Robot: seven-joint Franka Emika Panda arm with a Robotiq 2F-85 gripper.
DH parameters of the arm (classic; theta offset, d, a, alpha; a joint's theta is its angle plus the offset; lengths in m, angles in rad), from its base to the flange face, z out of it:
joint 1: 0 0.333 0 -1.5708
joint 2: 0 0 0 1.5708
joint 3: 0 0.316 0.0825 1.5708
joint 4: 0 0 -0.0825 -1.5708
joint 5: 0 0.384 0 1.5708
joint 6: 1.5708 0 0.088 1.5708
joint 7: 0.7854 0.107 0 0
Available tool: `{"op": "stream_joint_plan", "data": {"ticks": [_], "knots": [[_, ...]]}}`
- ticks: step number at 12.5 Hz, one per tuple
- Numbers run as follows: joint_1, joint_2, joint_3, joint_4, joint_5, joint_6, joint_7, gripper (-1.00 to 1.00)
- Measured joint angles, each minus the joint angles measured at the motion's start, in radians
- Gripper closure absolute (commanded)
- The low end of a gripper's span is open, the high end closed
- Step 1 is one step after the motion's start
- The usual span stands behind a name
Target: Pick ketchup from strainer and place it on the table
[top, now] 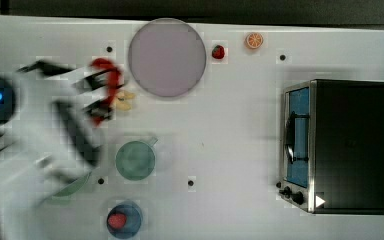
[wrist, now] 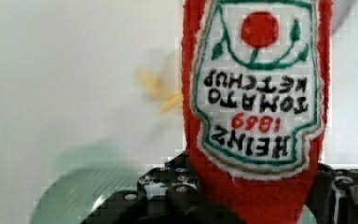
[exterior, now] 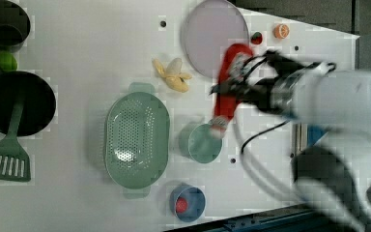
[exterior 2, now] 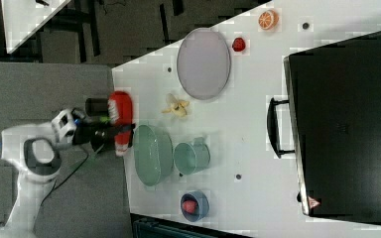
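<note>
closest to us, in the wrist view, the ketchup (wrist: 256, 93) stands out with its white label reading "heinz", "1869" and "tomato ketchup" under a red tomato with green leaves. we see the gripper (wrist: 251, 205) clamped on the bottle's red lower body, black jaw parts pressing from both sides, so the claw is closed down to the bottle's width and holds nothing else.

from the left view we learn more: the ketchup (exterior: 227, 89) hangs lifted off the table (exterior: 87, 58), its white cap pointing toward the green mug (exterior: 202, 142), its red body overlapping the rim of the grey plate (exterior: 215, 38). the strainer (exterior: 136, 140) sits apart on the left view's left, its perforated bottom bare. a peeled banana (exterior: 174, 75) lies between strainer and plate, and a blue bowl (exterior: 187, 203) holds something red.

the top view shows the gripper (top: 100, 95) blurred, and adds a toaster oven (top: 337, 145) on the top view's right, plus a strawberry (top: 218, 51) and an orange slice (top: 254, 40) beside the plate.

the right view places the ketchup (exterior 2: 120, 119) just beside the strainer (exterior 2: 152, 153), near the table's edge.
</note>
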Motion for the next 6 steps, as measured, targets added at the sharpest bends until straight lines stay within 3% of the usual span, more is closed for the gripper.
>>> {"op": "stream_joint_plan", "data": {"ticks": [3, 6], "knots": [[-0.125, 0.012, -0.106, -0.003, 0.001, 0.009, -0.083, -0.21], [-0.212, 0.014, -0.197, -0.018, 0.003, 0.013, -0.216, -0.21]]}}
